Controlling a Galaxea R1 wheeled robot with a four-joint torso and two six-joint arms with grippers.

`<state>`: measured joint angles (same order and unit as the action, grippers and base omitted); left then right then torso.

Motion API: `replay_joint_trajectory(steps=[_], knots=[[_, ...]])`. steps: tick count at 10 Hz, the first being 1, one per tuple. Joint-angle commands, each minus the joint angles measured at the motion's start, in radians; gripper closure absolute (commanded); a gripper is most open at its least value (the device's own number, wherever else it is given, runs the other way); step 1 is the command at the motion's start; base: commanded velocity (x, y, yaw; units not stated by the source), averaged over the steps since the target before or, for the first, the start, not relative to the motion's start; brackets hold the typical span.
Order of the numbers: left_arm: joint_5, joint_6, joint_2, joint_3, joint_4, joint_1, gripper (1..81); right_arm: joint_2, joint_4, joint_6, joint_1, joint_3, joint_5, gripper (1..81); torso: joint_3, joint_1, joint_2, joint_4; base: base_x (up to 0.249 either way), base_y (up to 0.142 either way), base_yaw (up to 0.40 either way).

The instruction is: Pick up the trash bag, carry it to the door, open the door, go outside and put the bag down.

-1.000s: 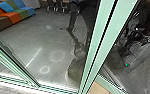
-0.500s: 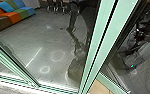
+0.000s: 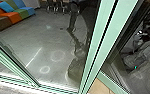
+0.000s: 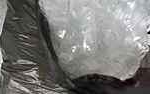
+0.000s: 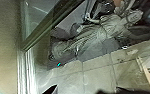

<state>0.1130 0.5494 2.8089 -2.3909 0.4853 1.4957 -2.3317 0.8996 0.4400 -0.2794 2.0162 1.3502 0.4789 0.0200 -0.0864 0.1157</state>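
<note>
The black trash bag [image 4: 21, 50], loosely gathered and shiny, shows close up in the left wrist view, with crumpled clear plastic [image 4: 98, 40] inside its dark rim. In the head view, a glass door's pale green frame [image 3: 99, 47] slants from top to bottom. Dark glass [image 3: 121, 55] to its right carries a shape with a small teal light. The right wrist view faces glass too, beside a metal frame [image 5: 28, 67]. I cannot make out how either gripper stands.
Beyond the glass in the head view lie a grey floor [image 3: 23, 37] and a multicoloured sofa [image 3: 9, 15] at the upper left. A pale sill [image 3: 11, 86] runs along the bottom left. The right wrist view has floor tiles [image 5: 96, 77].
In the head view, the teal light and the shapes in the right-hand glass have shifted rightward and slightly down, while the dark edge beside the green frame has widened. The left part is unchanged.
</note>
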Motion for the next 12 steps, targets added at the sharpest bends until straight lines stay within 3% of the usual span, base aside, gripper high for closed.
replay_joint_trajectory(steps=[1,4,6,8,10,12], knots=[[-0.096,0.003,-0.006,0.010,-0.001,0.011,81.1,0.083,0.188,-0.009,-0.123,-0.080,0.032,1.0,0.000,0.000,0.000,0.000,0.000,0.000,0.000],[-0.098,0.000,-0.009,0.010,0.007,0.011,81.1,0.184,0.239,-0.006,-0.096,-0.176,-0.068,1.0,0.000,0.000,0.000,0.000,0.000,0.000,0.000],[-0.099,-0.002,0.000,0.010,0.024,0.013,81.1,0.240,0.246,-0.017,-0.096,-0.147,-0.182,1.0,0.000,0.000,0.000,0.000,0.000,0.000,0.000],[-0.099,-0.002,0.006,0.010,0.038,0.018,81.1,0.282,0.246,-0.038,-0.096,-0.088,-0.283,1.0,0.000,0.000,0.000,0.000,0.000,0.000,0.000],[-0.101,-0.002,0.017,0.012,0.045,0.018,81.1,0.286,0.237,-0.089,-0.077,0.080,-0.431,1.0,0.000,0.000,0.000,0.000,0.000,0.000,0.000],[-0.101,-0.003,0.018,0.013,0.045,0.019,81.1,0.274,0.239,-0.092,-0.053,0.189,-0.520,1.0,0.000,-0.001,0.000,0.000,0.000,0.000,0.000]])
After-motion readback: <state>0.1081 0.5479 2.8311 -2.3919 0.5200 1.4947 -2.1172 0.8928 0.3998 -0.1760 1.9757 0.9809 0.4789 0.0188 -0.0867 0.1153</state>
